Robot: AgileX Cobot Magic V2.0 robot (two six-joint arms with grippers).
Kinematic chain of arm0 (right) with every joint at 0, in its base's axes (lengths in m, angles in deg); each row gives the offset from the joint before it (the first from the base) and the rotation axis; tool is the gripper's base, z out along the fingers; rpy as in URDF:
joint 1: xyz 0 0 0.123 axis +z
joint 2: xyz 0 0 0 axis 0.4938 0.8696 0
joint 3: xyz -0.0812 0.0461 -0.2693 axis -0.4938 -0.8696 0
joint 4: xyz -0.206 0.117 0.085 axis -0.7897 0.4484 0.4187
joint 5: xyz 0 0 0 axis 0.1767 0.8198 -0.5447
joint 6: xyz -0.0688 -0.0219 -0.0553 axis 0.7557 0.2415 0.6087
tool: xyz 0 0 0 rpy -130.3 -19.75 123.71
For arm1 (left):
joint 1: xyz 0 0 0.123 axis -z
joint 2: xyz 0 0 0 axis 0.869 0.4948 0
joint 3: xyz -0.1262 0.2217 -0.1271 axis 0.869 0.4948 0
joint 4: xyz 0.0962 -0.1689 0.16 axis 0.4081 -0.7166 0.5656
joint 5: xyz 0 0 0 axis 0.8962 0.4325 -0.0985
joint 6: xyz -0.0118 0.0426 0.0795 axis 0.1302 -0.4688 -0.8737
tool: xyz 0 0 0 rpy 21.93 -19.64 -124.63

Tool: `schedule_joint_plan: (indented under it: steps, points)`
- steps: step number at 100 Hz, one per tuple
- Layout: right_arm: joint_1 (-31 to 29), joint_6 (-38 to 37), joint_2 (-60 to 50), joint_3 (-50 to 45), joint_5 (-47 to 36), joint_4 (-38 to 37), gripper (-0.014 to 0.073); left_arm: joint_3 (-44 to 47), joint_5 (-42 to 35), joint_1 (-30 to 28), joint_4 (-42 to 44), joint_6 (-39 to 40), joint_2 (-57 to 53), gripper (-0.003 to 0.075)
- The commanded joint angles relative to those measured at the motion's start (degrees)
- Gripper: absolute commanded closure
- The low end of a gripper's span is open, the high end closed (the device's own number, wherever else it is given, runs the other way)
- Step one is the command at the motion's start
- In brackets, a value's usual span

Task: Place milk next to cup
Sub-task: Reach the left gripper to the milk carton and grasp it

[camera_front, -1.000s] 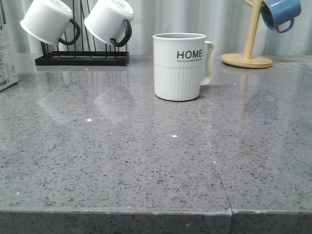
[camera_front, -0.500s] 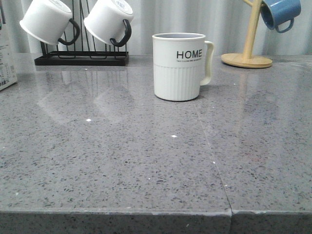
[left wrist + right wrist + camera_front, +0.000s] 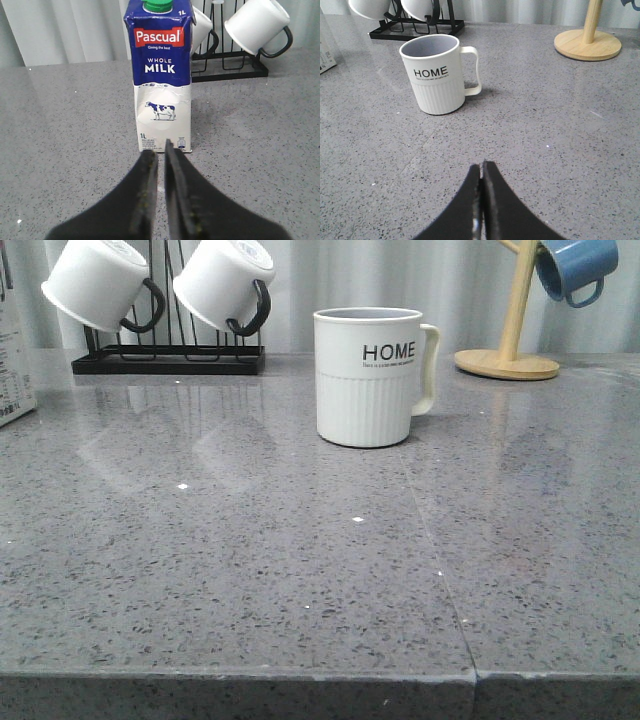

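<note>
Grey speckled stone bench [image 3: 250,570] is carrying everything. Left gripper [image 3: 161,152], jaws nearly touching and empty, is facing the tall white-and-blue milk carton [image 3: 161,75] standing upright at the left edge; likely heavy, slick, best gripped mid-body. White ribbed "HOME" mug [image 3: 370,375] is sitting mid-bench.

Milk [image 3: 161,80]: "Pascual", "WHOLE MILK", "1L". Cup [image 3: 368,375]: "HOME".

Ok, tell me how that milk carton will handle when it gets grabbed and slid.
The milk carton is tall on a narrow base, so a high push probably tips it. Its paperboard walls may dent under a hard squeeze. The 1L label suggests weight if full; the polished countertop likely lets it slide.
</note>
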Motion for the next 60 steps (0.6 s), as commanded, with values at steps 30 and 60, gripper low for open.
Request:
schedule_joint_plan:
  steps: [30, 60]
  points:
    - [0.0, 0.3, 0.4, 1.3, -4.0, -0.6, 0.0661, -4.1, -21.1, 0.2, -3.3, 0.2, 19.2, 0.0061]
    - [0.0, 0.3, 0.4, 1.3, -4.0, -0.6, 0.0661, -8.3, -32.7, 2.7, -5.7, 0.3, 30.6, 0.0062]
